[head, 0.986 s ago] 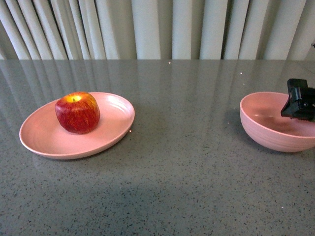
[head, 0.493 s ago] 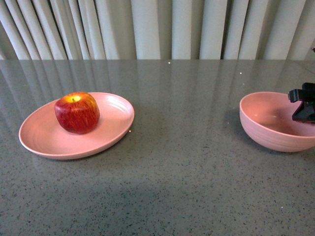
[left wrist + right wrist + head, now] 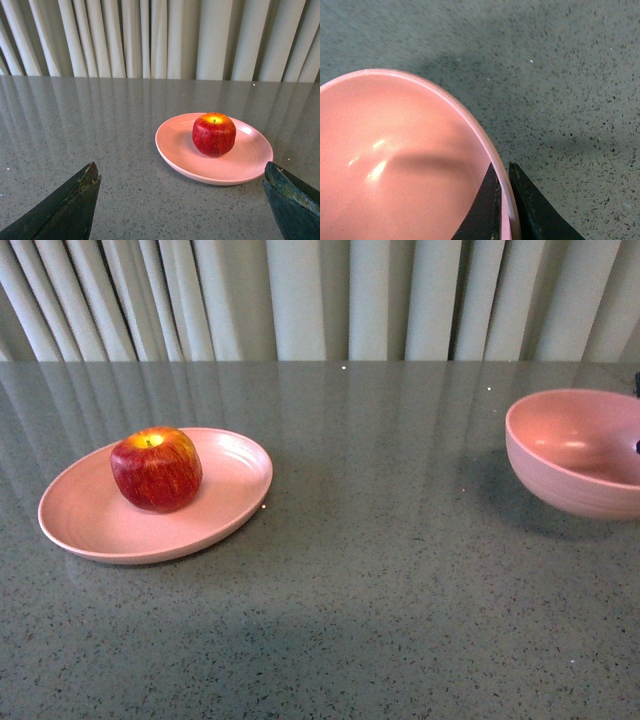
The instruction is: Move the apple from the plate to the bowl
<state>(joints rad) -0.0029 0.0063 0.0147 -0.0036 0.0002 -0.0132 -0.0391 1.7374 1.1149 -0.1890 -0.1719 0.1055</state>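
On the speckled grey table (image 3: 380,590) we've got the wide pink plate (image 3: 90,525) at left and the deeper pink bowl (image 3: 570,465) at right, empty. The apple (image 3: 156,469), red with yellow streaks and yellow round its stem, sits upright on the plate. Our left gripper (image 3: 181,167) gapes wide, holding nothing. The right gripper (image 3: 502,167) pinches the bowl's rim, one finger inside and one outside.

Red apple (image 3: 156,469) (stem up) on shallow pink plate (image 3: 90,525), deep pink bowl (image 3: 570,480) well apart.

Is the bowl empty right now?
Empty: the bowl shows a bare pink inside in the right wrist view, and the apple sits on the plate.
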